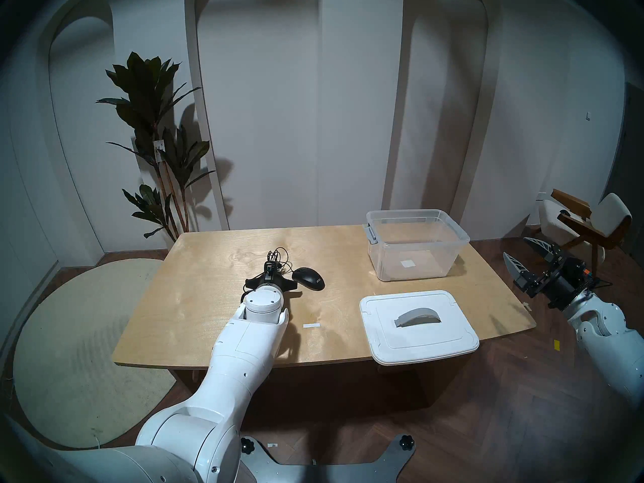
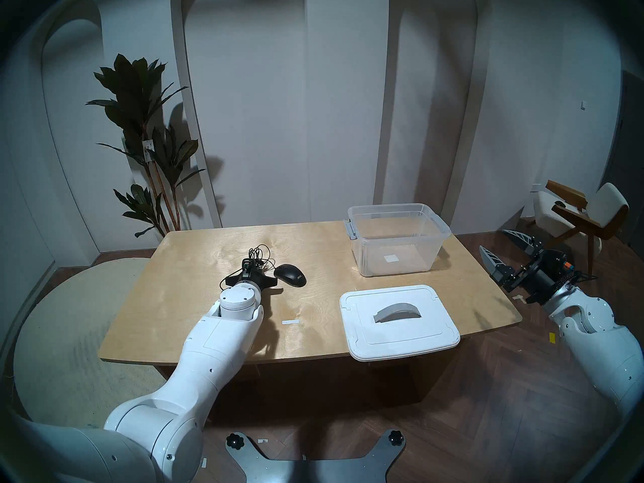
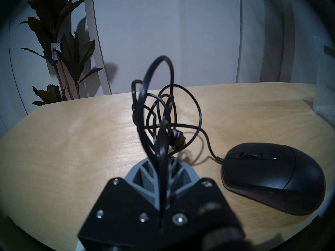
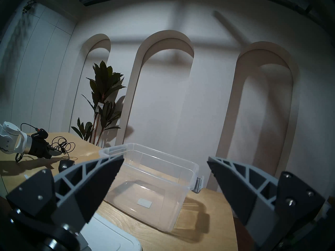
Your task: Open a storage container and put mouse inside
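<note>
In the head views the black gripper body mostly hides the left end effector fingertips. The left wrist view cuts off the translucent clear plastic storage box at its right edge and blurs the looped thin black cord.

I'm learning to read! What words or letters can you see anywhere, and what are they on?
"AOC": white letters on the black mouse, clear in the right wrist view.
The white tag on the plant has dark marks, too small to read.
The white sticker in the storage container looks blank.
</note>
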Motion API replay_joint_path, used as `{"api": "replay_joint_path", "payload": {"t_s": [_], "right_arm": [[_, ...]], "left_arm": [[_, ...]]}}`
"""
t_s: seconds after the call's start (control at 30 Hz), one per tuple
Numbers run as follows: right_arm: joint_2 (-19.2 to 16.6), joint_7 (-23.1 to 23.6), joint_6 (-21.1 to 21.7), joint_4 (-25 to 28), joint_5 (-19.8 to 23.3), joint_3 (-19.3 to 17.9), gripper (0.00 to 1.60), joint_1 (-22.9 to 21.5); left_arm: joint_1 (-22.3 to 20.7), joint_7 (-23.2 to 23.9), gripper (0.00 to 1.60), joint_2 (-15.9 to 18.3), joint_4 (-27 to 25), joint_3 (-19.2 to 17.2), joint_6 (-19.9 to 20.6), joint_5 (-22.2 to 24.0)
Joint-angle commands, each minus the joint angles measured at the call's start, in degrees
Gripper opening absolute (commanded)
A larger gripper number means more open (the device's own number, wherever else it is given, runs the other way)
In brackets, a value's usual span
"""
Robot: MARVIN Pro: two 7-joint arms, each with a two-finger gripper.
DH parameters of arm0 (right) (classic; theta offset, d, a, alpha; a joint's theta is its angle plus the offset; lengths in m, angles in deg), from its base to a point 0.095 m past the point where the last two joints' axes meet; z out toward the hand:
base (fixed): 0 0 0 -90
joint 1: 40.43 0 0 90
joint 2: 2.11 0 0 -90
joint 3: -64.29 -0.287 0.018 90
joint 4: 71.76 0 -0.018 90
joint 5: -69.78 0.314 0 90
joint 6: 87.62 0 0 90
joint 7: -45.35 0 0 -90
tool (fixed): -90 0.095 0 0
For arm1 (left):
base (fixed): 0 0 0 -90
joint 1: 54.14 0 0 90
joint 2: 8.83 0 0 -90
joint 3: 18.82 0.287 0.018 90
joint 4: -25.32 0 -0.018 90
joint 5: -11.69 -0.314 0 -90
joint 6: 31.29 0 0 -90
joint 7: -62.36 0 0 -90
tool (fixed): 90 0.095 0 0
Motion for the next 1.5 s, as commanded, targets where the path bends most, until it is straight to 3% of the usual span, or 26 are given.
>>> {"api": "replay_joint_path", "payload": {"t_s": [0.0, 0.27, 0.77, 0.87, 1.1, 1.2, 1.23, 1.27, 1.47], "right_arm": [[-0.2, 0.1, -0.4, 0.2, 0.2, -0.6, 1.60, -0.3], [-0.2, 0.1, -0.3, 0.2, 0.2, -0.6, 1.60, -0.4], [-0.3, 0.0, -0.2, 0.1, 0.1, -0.4, 1.60, -0.5], [-0.3, 0.0, -0.2, 0.1, 0.1, -0.4, 1.60, -0.5], [-0.3, -0.1, -0.2, 0.1, 0.1, -0.3, 1.60, -0.5], [-0.3, -0.1, -0.2, 0.1, 0.1, -0.3, 1.60, -0.5], [-0.3, -0.1, -0.3, 0.1, 0.1, -0.3, 1.60, -0.5], [-0.3, -0.1, -0.3, 0.1, 0.1, -0.3, 1.60, -0.5], [-0.3, -0.1, -0.3, 0.1, 0.1, -0.3, 1.60, -0.5]], "left_arm": [[0.5, -1.6, 0.00, 0.4, -4.7, 1.8, -2.9, -2.6], [1.3, -0.7, 0.00, 0.7, -8.9, 2.8, -3.4, -2.4], [-7.3, 1.7, 0.00, -0.7, -18.2, 6.5, -4.6, -4.1], [-7.1, 2.2, 0.00, -1.7, -19.1, 6.8, -5.5, -4.9], [-10.6, 5.0, 0.00, -4.1, -23.5, 10.0, -2.9, -5.5], [-13.8, 6.3, 0.00, -4.9, -22.7, 11.7, -1.5, -5.9], [-11.0, 6.3, 0.00, -6.2, -24.8, 10.8, -1.6, -6.6], [-13.2, 6.7, 0.00, -5.8, -24.1, 11.8, -0.7, -6.7], [-15.5, 8.4, 0.00, -8.3, -23.8, 11.6, 2.7, -8.1]]}}
